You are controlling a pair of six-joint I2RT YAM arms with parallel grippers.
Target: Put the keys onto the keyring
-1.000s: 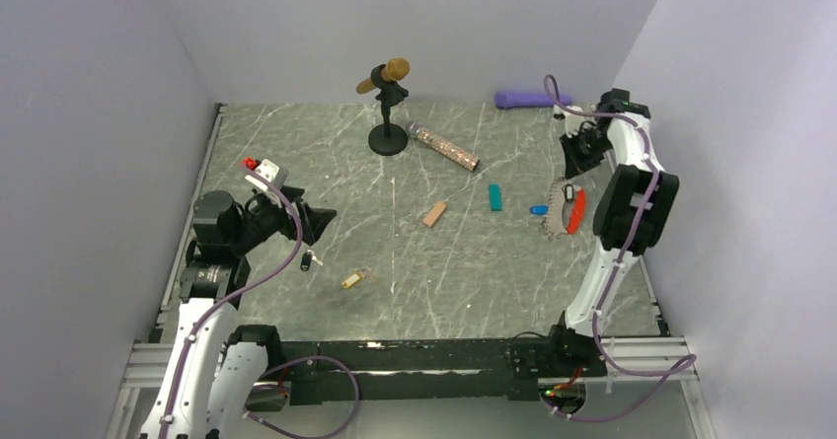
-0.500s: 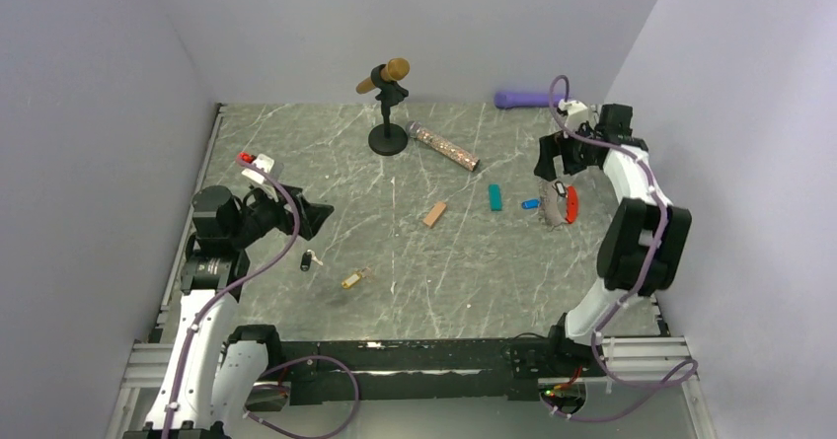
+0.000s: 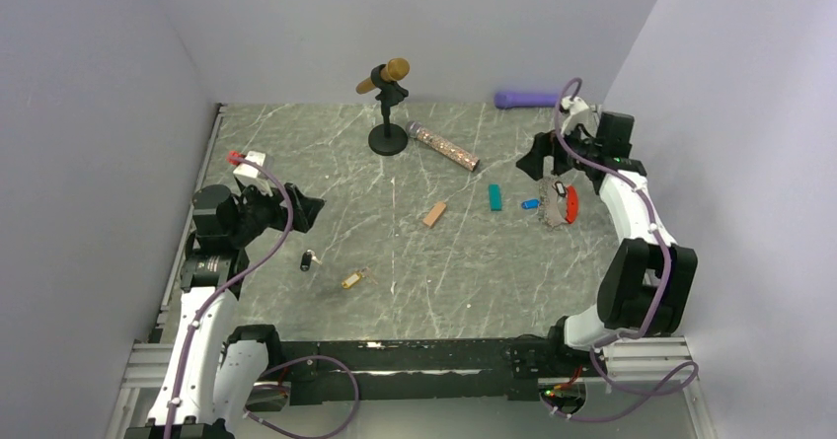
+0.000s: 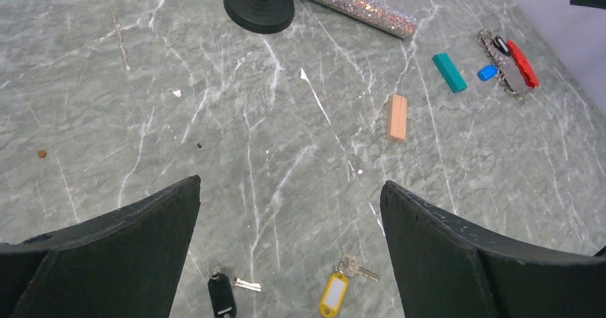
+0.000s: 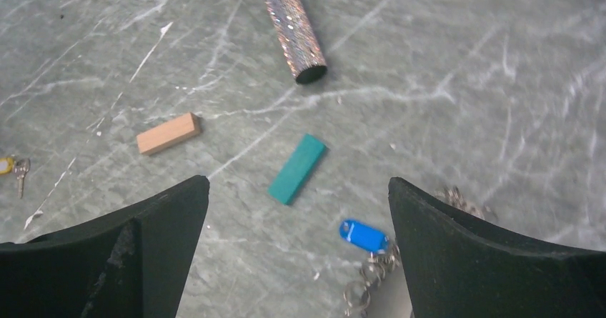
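Top external view: left gripper [image 3: 312,207] and right gripper [image 3: 538,161] are gaping wide, empty. The keyring [image 3: 563,205] is lying just right of the teal block [image 3: 494,197], loose keys [image 3: 308,260] far left of it. Tiny keys may be slipping when pinched

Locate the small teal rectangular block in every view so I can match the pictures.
Top external: the teal block lies just right of picture centre.
Left wrist: upper right.
Right wrist: near picture centre.
Shared landmark: the tan wooden block, lying to the teal block's left in all three views.
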